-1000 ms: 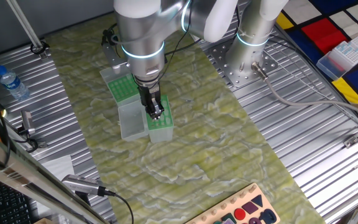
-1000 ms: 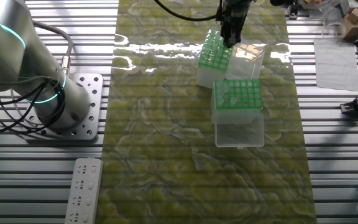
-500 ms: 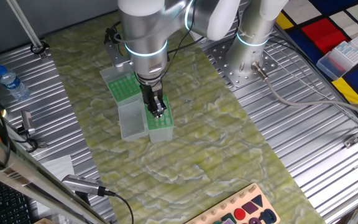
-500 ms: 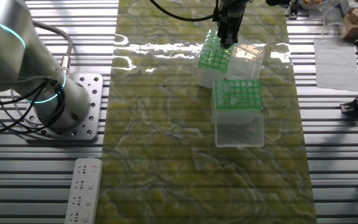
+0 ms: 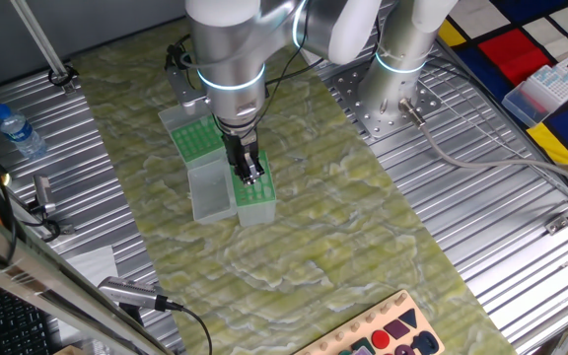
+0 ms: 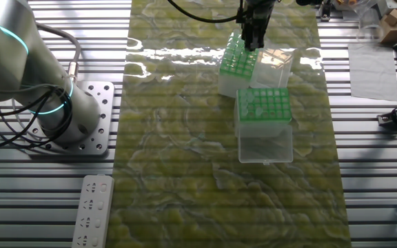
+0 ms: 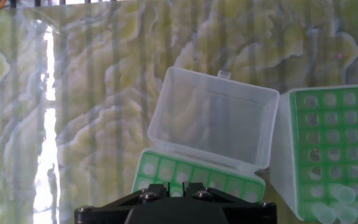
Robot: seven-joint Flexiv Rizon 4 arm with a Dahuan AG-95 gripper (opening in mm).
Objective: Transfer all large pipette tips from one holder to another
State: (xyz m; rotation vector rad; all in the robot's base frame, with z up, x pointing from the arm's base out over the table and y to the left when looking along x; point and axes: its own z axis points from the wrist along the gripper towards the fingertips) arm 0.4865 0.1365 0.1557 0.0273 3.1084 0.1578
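the hand hangs over a green tip holder; whether it is clenched, i cannot tell.

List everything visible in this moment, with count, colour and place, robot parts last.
Tip boxes: two, clear with green rack plates, side by side on the mat; one under the claw, the other beside it.
Open lids: two, clear, hinged back.
Large pipette tips: a few, pale mint, in the right box's corner.
Mat: one, yellow-green marbled.
Water bottle: one, clear, blue cap, table edge.
Power strip: one, white.
Robot arm: one, silver.
Claw: one, black, over a box; open or shut unclear.
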